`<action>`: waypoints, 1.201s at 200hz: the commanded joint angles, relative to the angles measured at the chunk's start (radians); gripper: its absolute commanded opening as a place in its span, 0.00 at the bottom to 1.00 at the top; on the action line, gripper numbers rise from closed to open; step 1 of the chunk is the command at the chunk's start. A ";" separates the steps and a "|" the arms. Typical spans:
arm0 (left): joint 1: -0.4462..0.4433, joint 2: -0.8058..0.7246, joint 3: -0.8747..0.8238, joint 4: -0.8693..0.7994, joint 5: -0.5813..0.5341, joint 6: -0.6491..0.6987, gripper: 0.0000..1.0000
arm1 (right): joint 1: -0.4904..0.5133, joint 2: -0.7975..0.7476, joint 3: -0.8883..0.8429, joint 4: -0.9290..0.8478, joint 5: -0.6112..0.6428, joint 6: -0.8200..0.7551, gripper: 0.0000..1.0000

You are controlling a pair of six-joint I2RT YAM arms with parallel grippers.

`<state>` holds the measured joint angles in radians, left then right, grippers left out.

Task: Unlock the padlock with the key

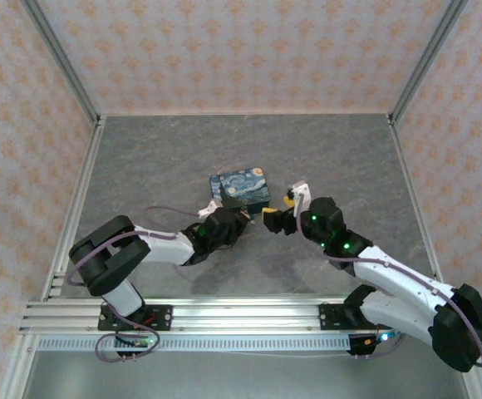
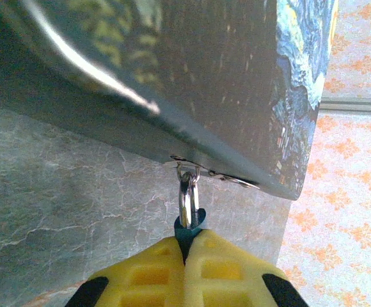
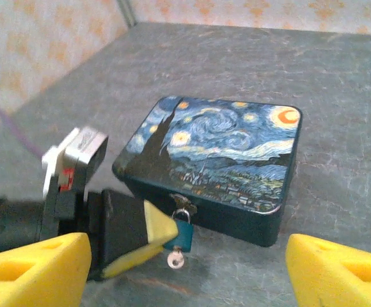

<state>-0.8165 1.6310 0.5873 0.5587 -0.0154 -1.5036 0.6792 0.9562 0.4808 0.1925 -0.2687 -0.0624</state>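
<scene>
The tiny teal padlock (image 3: 185, 230) hangs by its silvery shackle (image 2: 187, 198) from the hasp on the front of the starry-night box (image 3: 217, 150). My left gripper (image 2: 187, 243) is shut on the padlock's body (image 2: 189, 231), its yellow pads (image 3: 152, 225) pinching it from the left. A small silver key (image 3: 174, 259) sticks out of the padlock's underside. My right gripper (image 3: 185, 281) is open, its yellow fingers (image 3: 35, 268) spread wide on either side of the padlock and key, a short way back from them and touching nothing. From above, both grippers (image 1: 279, 209) meet just in front of the box (image 1: 241, 189).
The box lies on a grey marbled table (image 1: 174, 150) inside a frame with patterned walls (image 1: 224, 50). A purple cable (image 1: 170, 209) loops off the left arm. An aluminium rail (image 1: 224, 312) runs along the near edge.
</scene>
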 commanded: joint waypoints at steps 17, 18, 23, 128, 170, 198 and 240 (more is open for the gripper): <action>0.007 -0.032 0.020 -0.036 -0.003 -0.030 0.04 | 0.093 0.002 -0.077 0.028 0.066 -0.472 0.79; 0.007 -0.032 0.020 -0.036 -0.003 -0.030 0.04 | 0.095 0.002 -0.081 0.032 0.068 -0.479 0.79; 0.009 -0.034 0.020 -0.040 0.000 -0.030 0.03 | 0.106 0.007 -0.093 0.047 0.082 -0.513 0.79; 0.024 -0.013 0.040 -0.036 0.061 -0.067 0.00 | 0.220 0.308 -0.084 0.217 0.327 -0.773 0.77; 0.025 -0.011 0.040 -0.036 0.068 -0.069 0.00 | 0.223 0.377 -0.055 0.256 0.312 -0.761 0.64; 0.025 -0.012 0.042 -0.038 0.069 -0.070 0.00 | 0.223 0.413 -0.047 0.293 0.304 -0.757 0.58; 0.025 -0.013 0.042 -0.042 0.070 -0.070 0.00 | 0.221 0.460 -0.038 0.336 0.283 -0.760 0.50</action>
<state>-0.7963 1.6253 0.6056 0.5262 0.0513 -1.5703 0.8963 1.3918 0.4137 0.4740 0.0265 -0.8246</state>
